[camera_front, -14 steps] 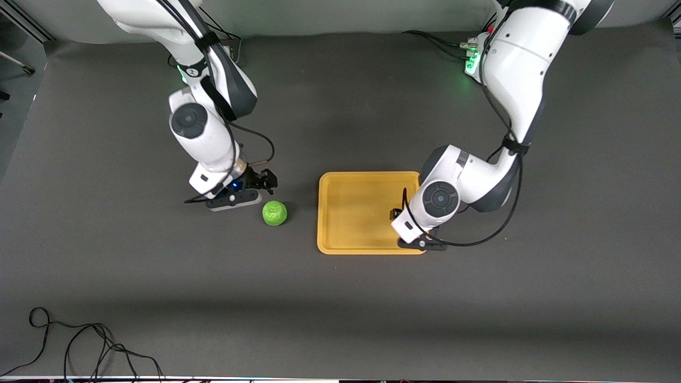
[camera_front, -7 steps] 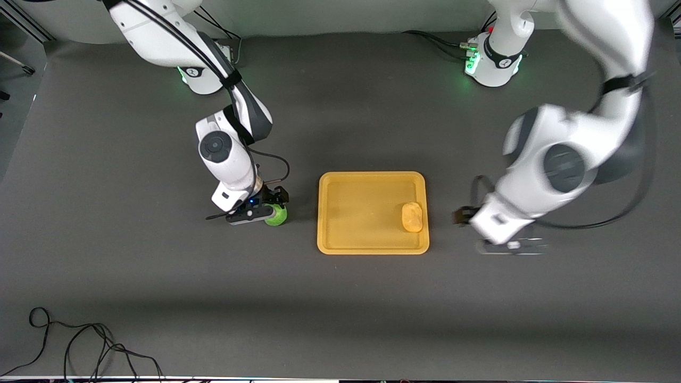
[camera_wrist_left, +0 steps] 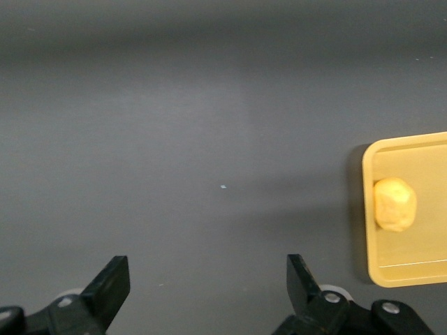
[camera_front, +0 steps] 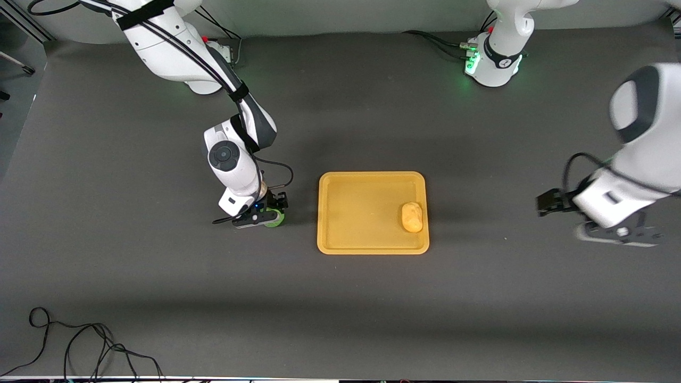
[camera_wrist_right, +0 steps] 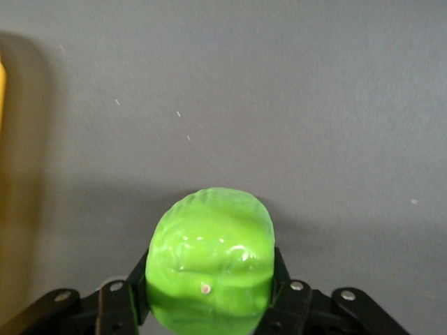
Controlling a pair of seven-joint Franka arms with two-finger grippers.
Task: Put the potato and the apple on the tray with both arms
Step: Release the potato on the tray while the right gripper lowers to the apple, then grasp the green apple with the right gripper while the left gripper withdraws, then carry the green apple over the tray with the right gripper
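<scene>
The green apple [camera_front: 276,218] sits on the dark table beside the tray, toward the right arm's end. My right gripper [camera_front: 271,211] is down around it, fingers pressed on both sides; in the right wrist view the apple [camera_wrist_right: 209,258] fills the space inside the right gripper [camera_wrist_right: 209,283]. The yellow-orange potato [camera_front: 412,217] lies in the tray [camera_front: 372,176], by the rim toward the left arm's end. My left gripper [camera_front: 548,204] is open and empty over bare table past that end of the tray. The left wrist view shows the left gripper [camera_wrist_left: 206,272], the potato [camera_wrist_left: 394,204] and the tray's rim [camera_wrist_left: 368,209].
A loose black cable [camera_front: 80,346] lies near the table's front corner at the right arm's end. Cables run to the arm bases [camera_front: 495,58] along the table's edge farthest from the front camera.
The left arm has let the potato go on the tray and swung away toward its end of the table. The right gripper has come down onto the apple and closed on it.
</scene>
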